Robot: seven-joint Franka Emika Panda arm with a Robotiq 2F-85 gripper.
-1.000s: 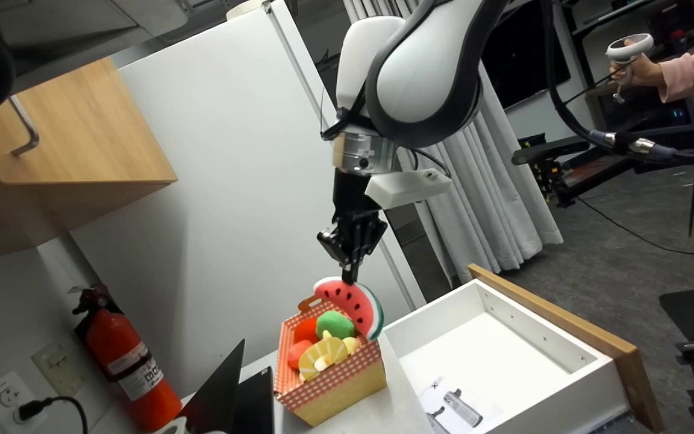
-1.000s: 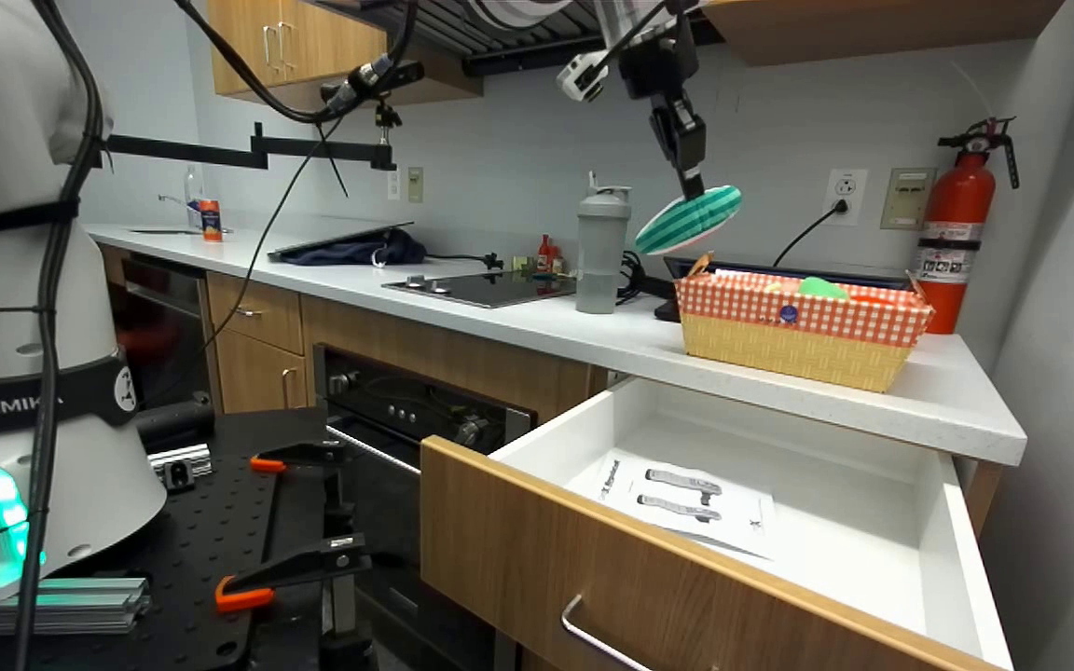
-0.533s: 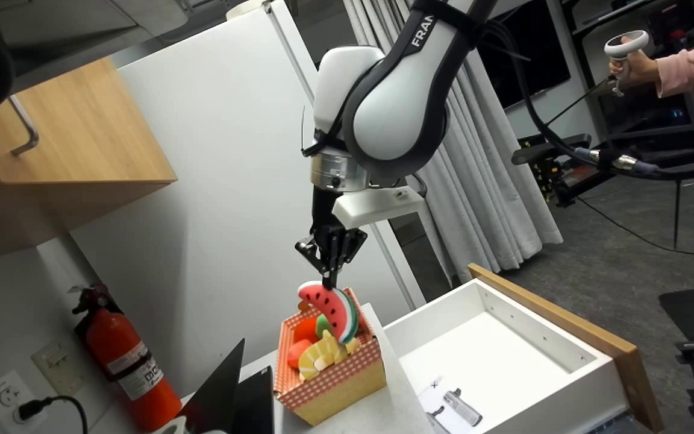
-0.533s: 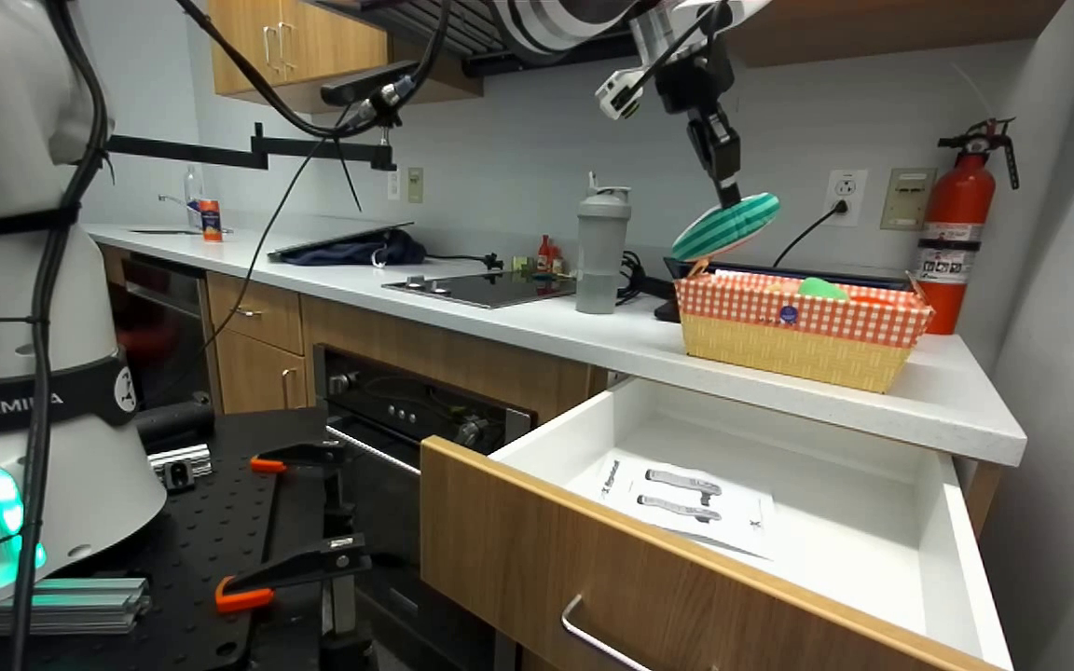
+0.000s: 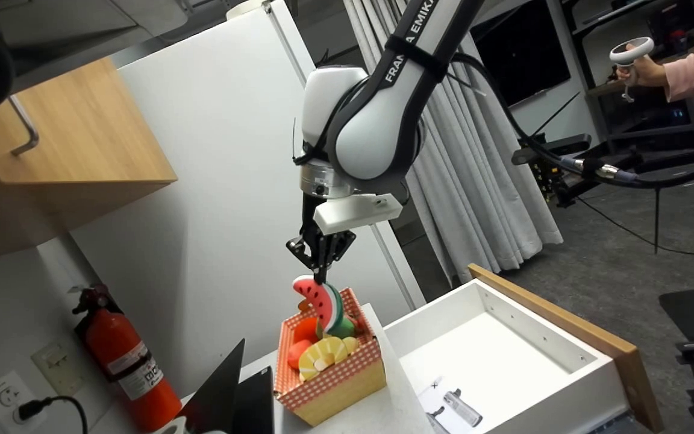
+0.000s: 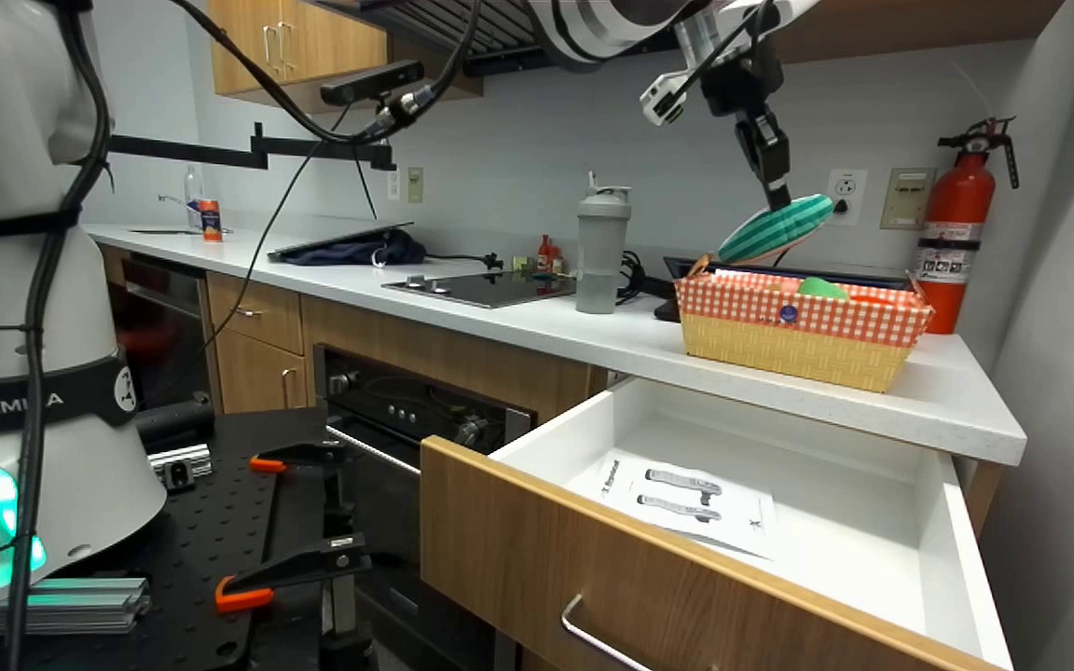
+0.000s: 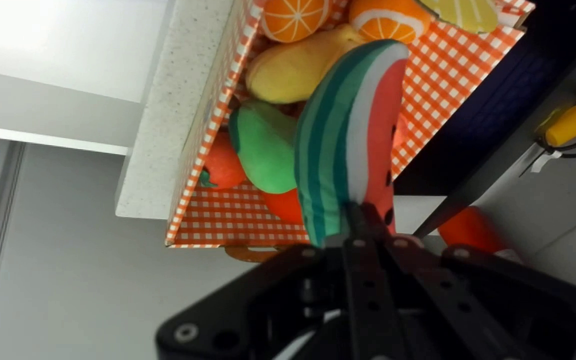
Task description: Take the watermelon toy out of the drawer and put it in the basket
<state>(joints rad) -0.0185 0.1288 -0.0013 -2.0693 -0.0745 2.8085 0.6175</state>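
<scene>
The watermelon toy [image 5: 321, 304], a half-round slice with red flesh, dark seeds and a striped green rind, hangs tilted from my gripper [image 5: 320, 278]. The gripper is shut on its upper edge, seen also in the wrist view [image 7: 360, 215]. The toy shows rind-side in an exterior view [image 6: 777, 226] and in the wrist view [image 7: 333, 135]. It is over the basket [image 5: 347, 386], near its rim; I cannot tell whether it touches the contents. The basket [image 6: 793, 345] is red-checked above yellowish sides and holds several toy fruits. The drawer [image 5: 503, 355] is pulled open, with printed paper [image 6: 686, 503] inside.
The basket stands on the white counter [image 6: 956, 410] above the drawer. A dark laptop [image 5: 232, 386] is beside it, with a red fire extinguisher [image 6: 956, 233] at the wall. A shaker bottle [image 6: 604, 247] stands farther along the counter. A wooden cabinet [image 5: 76, 132] hangs overhead.
My gripper, shut on the watermelon toy, has moved away from the drawer side and farther over the basket. The basket and drawer have not moved.
</scene>
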